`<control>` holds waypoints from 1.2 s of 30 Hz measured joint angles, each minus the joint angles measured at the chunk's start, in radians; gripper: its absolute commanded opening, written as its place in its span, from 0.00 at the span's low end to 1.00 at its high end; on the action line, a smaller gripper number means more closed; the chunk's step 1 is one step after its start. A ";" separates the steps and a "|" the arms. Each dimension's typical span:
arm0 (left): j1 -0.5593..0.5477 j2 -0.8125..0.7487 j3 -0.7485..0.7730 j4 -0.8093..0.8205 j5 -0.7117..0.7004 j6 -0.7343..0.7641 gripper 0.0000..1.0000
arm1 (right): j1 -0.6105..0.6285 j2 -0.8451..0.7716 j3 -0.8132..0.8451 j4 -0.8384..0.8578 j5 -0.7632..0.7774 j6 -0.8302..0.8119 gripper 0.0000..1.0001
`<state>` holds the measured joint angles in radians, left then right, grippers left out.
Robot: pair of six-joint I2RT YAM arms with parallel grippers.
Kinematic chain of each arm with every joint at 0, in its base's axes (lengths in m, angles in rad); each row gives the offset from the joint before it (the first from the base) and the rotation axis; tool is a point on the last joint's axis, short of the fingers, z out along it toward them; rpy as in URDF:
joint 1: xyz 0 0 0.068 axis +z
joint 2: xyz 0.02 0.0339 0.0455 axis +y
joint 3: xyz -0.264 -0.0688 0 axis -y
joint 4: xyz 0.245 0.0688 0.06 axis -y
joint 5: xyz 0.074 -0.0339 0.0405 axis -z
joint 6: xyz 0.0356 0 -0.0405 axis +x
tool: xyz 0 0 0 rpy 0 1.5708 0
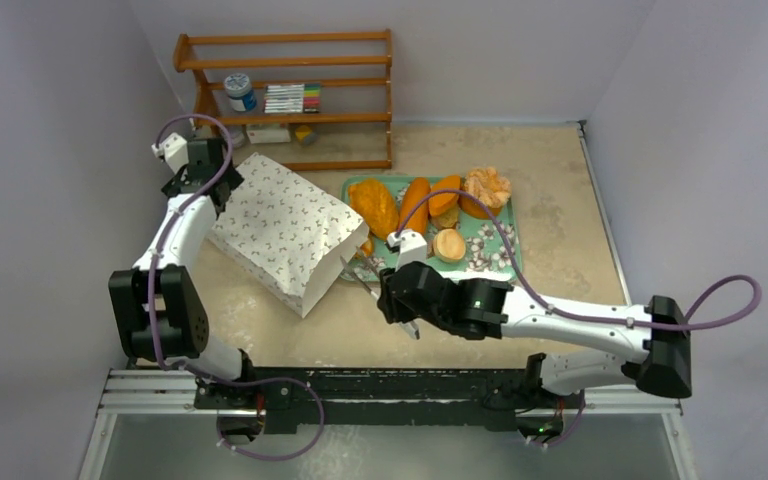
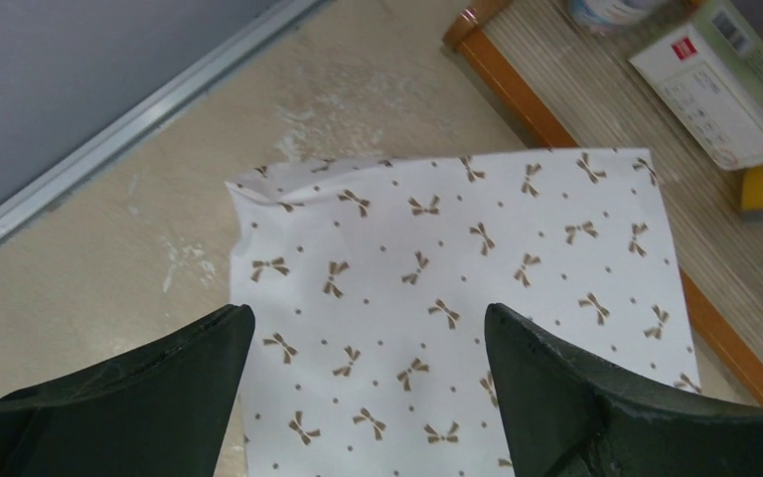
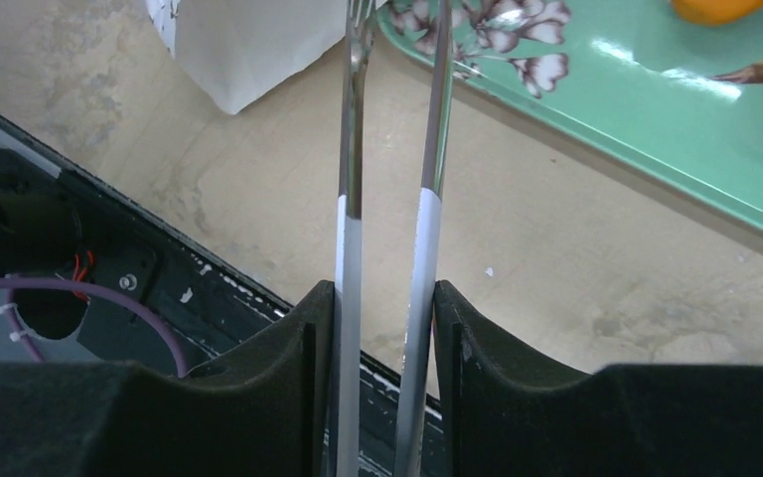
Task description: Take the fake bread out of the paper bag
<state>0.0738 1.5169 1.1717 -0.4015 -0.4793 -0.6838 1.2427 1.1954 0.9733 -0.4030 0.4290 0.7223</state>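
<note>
While the left claw (image 2: 368, 316) gapes over the paper bag (image 2: 457, 229) — right claw (image 3: 382, 293) clamps tongs (image 3: 427, 229).

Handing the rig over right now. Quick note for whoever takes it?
Left gripper: open, over the closed end of the paper bag, gripping nothing.
Right gripper: shut on the tongs, tips near the bag mouth.
Done: several fake bread pieces lie on the green tray.
Left: an orange piece shows at the bag mouth by the tray's edge; I can't tell if it is out. The bag's inside is hidden, so check for more.
</note>
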 measured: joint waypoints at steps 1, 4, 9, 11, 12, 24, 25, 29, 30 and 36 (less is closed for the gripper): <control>0.016 0.005 0.003 -0.001 0.000 0.000 0.88 | 0.002 0.023 0.000 0.019 -0.006 -0.008 0.40; 0.060 0.014 0.004 -0.005 -0.001 -0.001 0.87 | 0.006 0.080 0.000 0.074 -0.025 -0.032 0.40; 0.092 0.038 0.005 -0.005 -0.010 -0.004 0.87 | 0.006 0.159 0.010 0.163 -0.040 -0.070 0.40; 0.094 0.058 0.010 -0.008 -0.016 -0.003 0.87 | 0.006 0.207 0.023 0.211 -0.053 -0.087 0.40; 0.095 0.071 0.019 -0.011 -0.020 -0.003 0.87 | 0.006 0.229 0.028 0.237 -0.056 -0.096 0.39; 0.095 0.158 0.061 -0.041 -0.028 0.007 0.86 | 0.006 0.343 0.120 0.500 -0.084 -0.269 0.39; 0.095 0.161 0.061 -0.043 -0.029 0.014 0.87 | 0.006 0.349 0.130 0.523 -0.085 -0.283 0.39; 0.097 0.172 0.061 -0.048 -0.032 0.025 0.87 | 0.006 0.395 0.190 0.588 -0.087 -0.330 0.39; 0.098 0.172 0.061 -0.049 -0.032 0.027 0.87 | 0.006 0.412 0.209 0.600 -0.088 -0.341 0.39; 0.105 0.183 0.070 -0.049 -0.031 0.038 0.86 | 0.005 0.494 0.285 0.609 -0.110 -0.368 0.39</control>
<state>0.1783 1.7000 1.2419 -0.4507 -0.5106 -0.6456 1.2480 1.6897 1.2583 0.2058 0.3187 0.3546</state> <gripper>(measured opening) 0.867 0.395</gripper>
